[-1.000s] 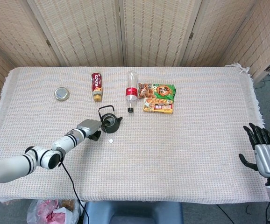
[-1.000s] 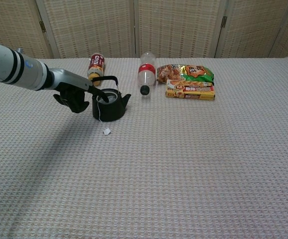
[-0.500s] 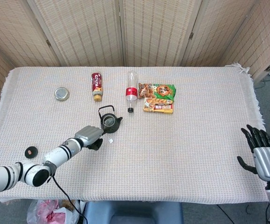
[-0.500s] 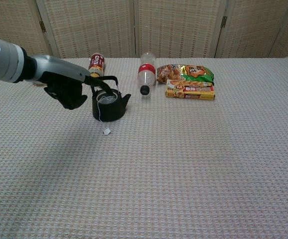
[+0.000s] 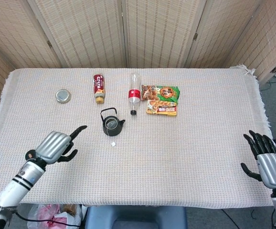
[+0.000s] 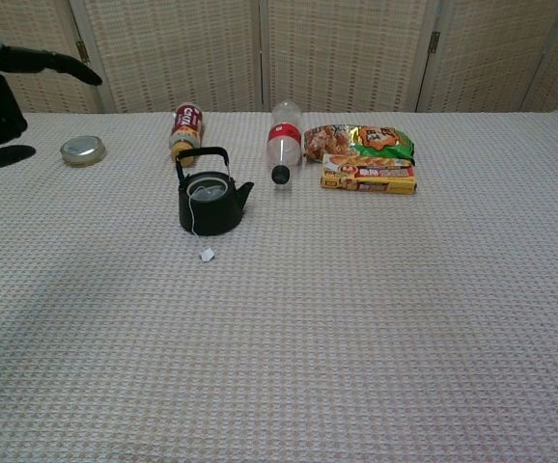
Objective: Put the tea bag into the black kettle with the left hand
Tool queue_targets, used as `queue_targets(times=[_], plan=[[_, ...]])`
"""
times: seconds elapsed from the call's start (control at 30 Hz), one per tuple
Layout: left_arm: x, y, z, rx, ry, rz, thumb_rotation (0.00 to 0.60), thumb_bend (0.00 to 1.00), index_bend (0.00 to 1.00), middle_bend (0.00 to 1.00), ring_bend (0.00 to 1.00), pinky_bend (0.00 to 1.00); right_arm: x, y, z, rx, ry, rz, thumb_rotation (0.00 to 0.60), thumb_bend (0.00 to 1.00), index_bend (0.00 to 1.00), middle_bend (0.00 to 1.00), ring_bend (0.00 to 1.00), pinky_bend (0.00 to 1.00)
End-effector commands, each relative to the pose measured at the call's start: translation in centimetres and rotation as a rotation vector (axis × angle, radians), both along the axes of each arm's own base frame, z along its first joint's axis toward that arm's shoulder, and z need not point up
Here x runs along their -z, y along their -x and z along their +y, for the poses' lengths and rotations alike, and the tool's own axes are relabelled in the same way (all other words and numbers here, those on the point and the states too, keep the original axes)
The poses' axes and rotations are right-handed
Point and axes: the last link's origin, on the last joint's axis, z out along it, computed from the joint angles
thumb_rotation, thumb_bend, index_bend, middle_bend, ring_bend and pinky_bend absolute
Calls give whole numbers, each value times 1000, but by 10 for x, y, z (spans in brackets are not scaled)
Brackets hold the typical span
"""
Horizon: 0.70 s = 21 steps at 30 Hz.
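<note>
Left robot hand (image 5: 56, 145) empty, fingers apart, tea bag (image 6: 203, 192) in black kettle (image 6: 209, 204), tag (image 6: 207, 255) on cloth.

The left hand (image 5: 56, 145) hangs at the lower left in the head view, holding nothing, one finger stretched out straight and the others curled in loosely. Its white forearm runs down to the bottom left corner. In the chest view it shows only partly at the left edge. The right hand (image 5: 267, 160) is at the lower right, empty, fingers spread and pointing up.
</note>
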Motion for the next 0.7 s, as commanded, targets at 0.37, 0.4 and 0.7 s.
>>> queue_targets(times=[0.37, 0.4, 0.7], plan=[[-18, 124, -95, -158, -358, -43, 600, 277, 0, 73, 99, 415, 13, -1, -7, 8, -41, 37, 600, 227, 0, 0, 0, 0], [-17, 129, -96, -160, -363, -49, 600, 266, 0, 47, 71, 379, 14, -1, -8, 10, -43, 42, 600, 226, 0, 0, 0, 0], [-16, 149, -108, -108, -407, -62, 600, 189, 0, 0, 0, 207, 15, -4, -8, 22, 13, 78, 600, 226, 0, 0, 0, 0]])
